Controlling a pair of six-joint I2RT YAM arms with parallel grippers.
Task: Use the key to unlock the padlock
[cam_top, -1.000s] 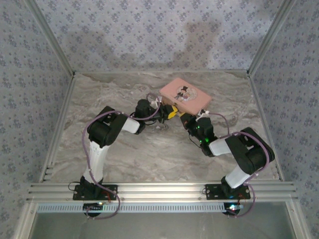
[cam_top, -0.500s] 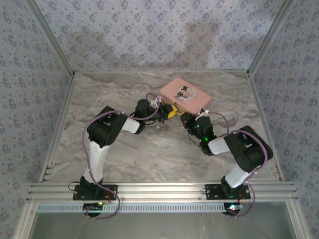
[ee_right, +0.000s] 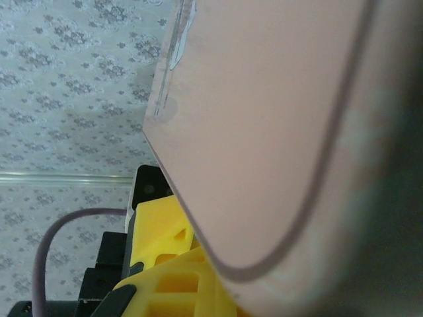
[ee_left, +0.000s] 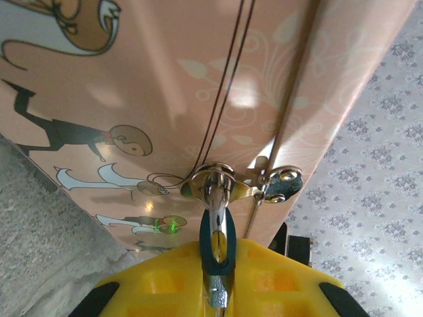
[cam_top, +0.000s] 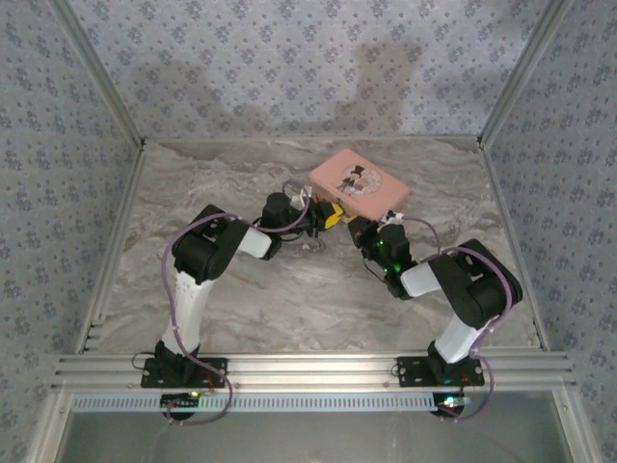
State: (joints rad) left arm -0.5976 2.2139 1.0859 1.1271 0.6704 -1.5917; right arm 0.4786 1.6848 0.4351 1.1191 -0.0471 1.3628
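The small dark bluish-silvery padlock (ee_left: 218, 241) hangs by its shackle from the metal hasp (ee_left: 213, 186) on the pink cartoon tin (cam_top: 359, 186). My left gripper (ee_left: 221, 281) is part open around the padlock's body, its yellow fingers (ee_left: 152, 284) to either side. In the top view the left gripper (cam_top: 328, 215) sits at the tin's near-left edge. The right gripper (cam_top: 360, 230) sits just right of it, close under the tin. The right gripper (ee_right: 182, 289) is shut, and the tin's side (ee_right: 277, 132) hides its tips. The key is hidden.
The tin lies at the back centre of the marbled table (cam_top: 289, 289). Patterned walls (cam_top: 289, 68) and metal frame posts (cam_top: 501, 96) enclose the space. The two arms' elbows bend outward at mid-table. A purple cable (ee_right: 59, 228) loops by the right wrist.
The right arm's elbow has drifted slightly to the left. Both grippers stay where they were at the tin's near edge.
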